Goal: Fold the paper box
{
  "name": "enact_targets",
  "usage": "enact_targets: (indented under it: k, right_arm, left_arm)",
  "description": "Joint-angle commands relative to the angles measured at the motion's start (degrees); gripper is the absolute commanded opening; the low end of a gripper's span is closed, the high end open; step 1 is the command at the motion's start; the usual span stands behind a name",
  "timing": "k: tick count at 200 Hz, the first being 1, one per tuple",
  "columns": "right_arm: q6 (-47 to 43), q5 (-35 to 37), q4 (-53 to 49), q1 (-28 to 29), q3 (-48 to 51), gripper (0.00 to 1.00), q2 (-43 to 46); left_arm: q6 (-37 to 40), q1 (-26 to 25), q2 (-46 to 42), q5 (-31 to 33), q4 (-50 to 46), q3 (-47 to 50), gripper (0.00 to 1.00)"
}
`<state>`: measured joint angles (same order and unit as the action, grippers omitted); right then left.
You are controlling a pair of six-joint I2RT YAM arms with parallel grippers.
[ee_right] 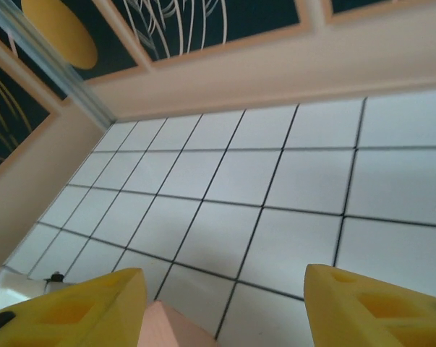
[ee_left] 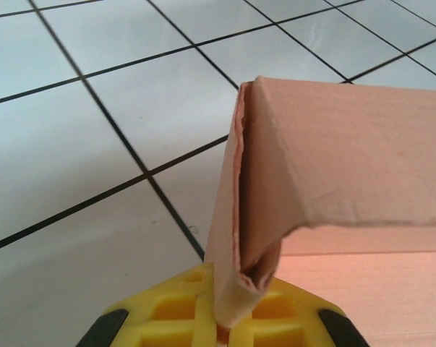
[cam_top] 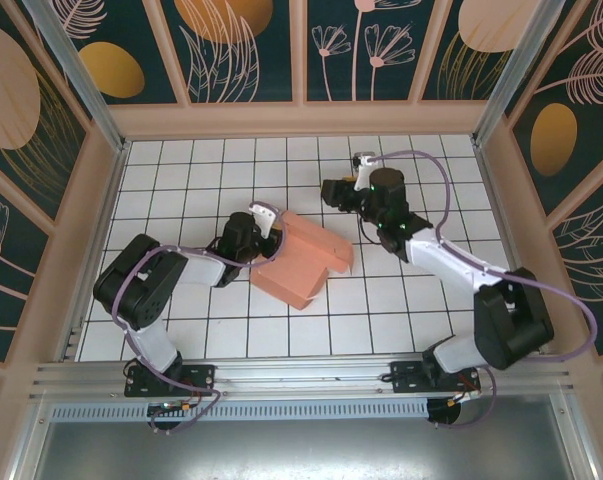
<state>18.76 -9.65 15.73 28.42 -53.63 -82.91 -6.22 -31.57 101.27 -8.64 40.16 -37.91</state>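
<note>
The salmon-pink paper box (cam_top: 303, 262) lies near the middle of the white tiled desk (cam_top: 181, 180), between the two arms and partly folded, with its panels raised at angles instead of lying flat. The left hand (cam_top: 266, 232) is at the box's left edge and is clamped on it. In the left wrist view, its yellow fingers (ee_left: 171, 311) pinch a doubled-over flap of the cardboard (ee_left: 348, 159). This flap rises upright from the left hand (ee_left: 225, 322), and a broad panel runs from it to the right above the tiles. The right hand (cam_top: 333, 192) is beyond the far right corner of the box, near it but not touching. From the right wrist, the two yellow fingers (ee_right: 80, 303) of the right hand (ee_right: 225, 296) stand well apart with only desk tiles between them, and a pink corner of the box (ee_right: 167, 327) shows just beside the left-hand finger at the bottom edge. Dark patterned wall panels (cam_top: 246, 45) with pale leaf drawings and orange ovals enclose the desk on three sides.
</note>
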Motion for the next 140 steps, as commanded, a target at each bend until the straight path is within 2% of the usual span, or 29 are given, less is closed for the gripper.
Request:
enact_targets:
  k: [1, 37, 61, 140]
  right_arm:
    - [3.8, -9.6, -7.8, -1.0, -5.0, 0.60, -4.4]
    - [0.1, -17.4, -14.5, -0.9, -10.8, 0.59, -12.6]
    - [-0.8, -19.5, -18.5, -0.9, -13.9, 0.60, -17.7]
    - [-2.5, -28.4, -17.5, -1.0, -14.8, 0.57, -24.0]
  left_arm:
    - [1.9, -1.6, 0.5, 0.1, 2.1, -0.9, 0.07]
    - [2.0, -3.6, 2.6, -0.1, 1.5, -2.4, 0.08]
    - [1.4, -3.8, 3.9, -0.4, 1.6, -2.6, 0.08]
    - [0.2, -3.8, 5.8, -0.3, 3.2, -2.6, 0.10]
